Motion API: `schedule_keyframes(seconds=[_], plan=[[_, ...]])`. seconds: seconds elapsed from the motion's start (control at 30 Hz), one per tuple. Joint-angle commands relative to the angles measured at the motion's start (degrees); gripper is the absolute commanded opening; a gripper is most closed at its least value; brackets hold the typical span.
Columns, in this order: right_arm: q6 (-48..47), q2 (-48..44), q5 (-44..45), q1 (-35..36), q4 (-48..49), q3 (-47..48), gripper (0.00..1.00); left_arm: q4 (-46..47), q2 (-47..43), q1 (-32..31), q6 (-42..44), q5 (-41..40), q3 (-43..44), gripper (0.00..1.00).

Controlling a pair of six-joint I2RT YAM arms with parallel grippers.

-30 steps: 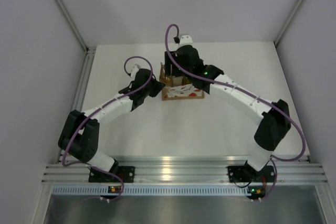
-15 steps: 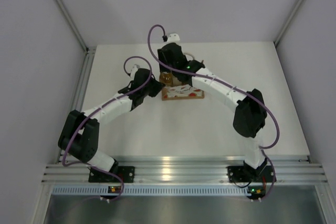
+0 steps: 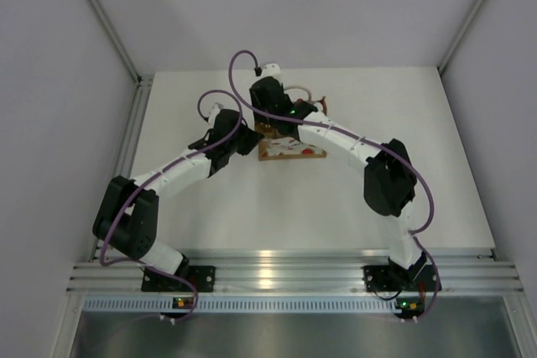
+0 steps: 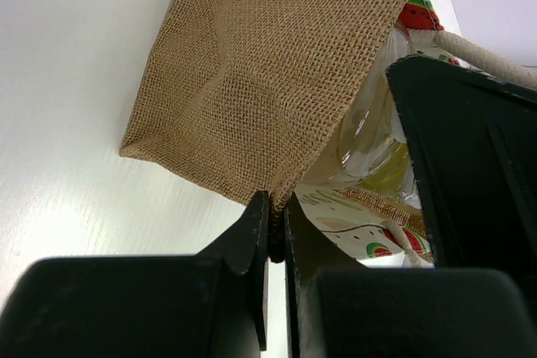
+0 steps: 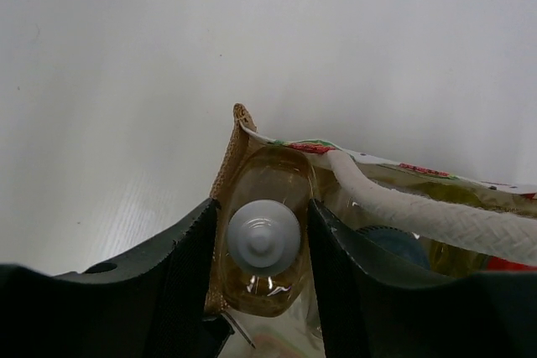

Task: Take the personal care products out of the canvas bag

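Note:
The canvas bag stands mid-table, its tan weave filling the left wrist view. My left gripper is shut on the bag's near corner seam. My right gripper reaches down into the bag's left end. Its fingers flank an amber bottle with a whitish cap; one finger presses the bag's woven side wall against the bottle, the other touches the bottle's far side. A dark blue cap shows under the rope handle. From above, the right gripper hides the bag's contents.
White tabletop lies around the bag. Grey walls rise on three sides, and an aluminium rail runs along the near edge by the arm bases. The right arm's purple cable loops above the bag.
The right arm swung left, its elbow folding in, and came down over the bag's left end. Its jaws narrowed onto the bottle. The left arm stayed put.

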Motion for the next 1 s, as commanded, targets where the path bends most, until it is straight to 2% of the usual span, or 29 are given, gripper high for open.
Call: schedule_keyframes(seconds=[0.0, 0.07, 0.23, 0.3, 0.33, 0.5, 0.53, 0.97], plan=[[0.59, 1.43, 0.67, 1.0, -0.54, 1.96, 0.46, -1.63, 1.4, 0.57, -0.27, -1.05, -0.16, 0.0], [0.68, 1.43, 0.75, 1.18, -0.45, 1.7, 0.4, -1.71, 1.49, 0.57, -0.27, -1.05, -0.16, 0.0], [0.76, 1.43, 1.46, 1.7, -0.54, 1.43, 0.34, -1.71, 1.57, 0.65, -0.53, -0.96, 0.02, 0.0], [0.94, 1.25, 1.63, 1.88, -0.54, 1.43, 0.24, -1.71, 1.49, 0.65, -0.53, -0.79, 0.02, 0.0], [0.94, 1.08, 1.72, 1.97, -0.54, 1.69, 0.16, -1.71, 1.57, 0.65, -0.53, -0.96, 0.02, 0.0], [0.59, -0.41, 2.6, 2.58, -0.54, 3.45, 0.06, -1.71, 1.66, 0.74, -0.71, -0.79, 0.2, 0.0], [0.41, -0.68, 2.77, 2.76, -0.54, 3.8, 0.0, -1.71, 1.66, 0.74, -0.71, -0.87, 0.2, 0.0], [-3.8, -4.2, 1.9, 2.93, -2.2, 12.94, 0.0, -1.71, 1.84, 0.83, -0.97, -0.79, 0.64, 0.0]])
